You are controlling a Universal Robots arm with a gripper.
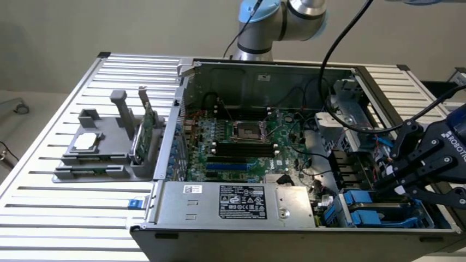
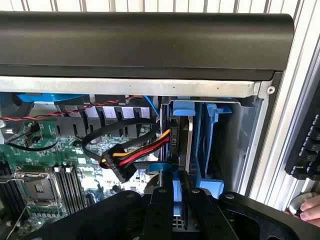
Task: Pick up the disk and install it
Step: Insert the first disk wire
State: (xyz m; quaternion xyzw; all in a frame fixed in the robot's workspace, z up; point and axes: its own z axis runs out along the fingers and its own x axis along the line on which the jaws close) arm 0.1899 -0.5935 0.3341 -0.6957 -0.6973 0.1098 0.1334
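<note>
Disk (image 2: pixel 180 145) partly hidden behind hand (image 2: pixel 175 192).

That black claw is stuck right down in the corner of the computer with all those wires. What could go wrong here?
Two things, I'd guess. The claw is closed on the blue-framed disk in its bay; if the disk is tilted, it could jam against the bay's blue walls. The bundle of red, yellow and black cables hangs right beside it, so it might snag or get pinched. A person's fingers sit near the case too.

Robotics lab bench: slatted aluminium table (image 1: pixel 65 202), opened computer case (image 1: pixel 291 136), grey parts fixture (image 1: pixel 102 153) alongside.
</note>
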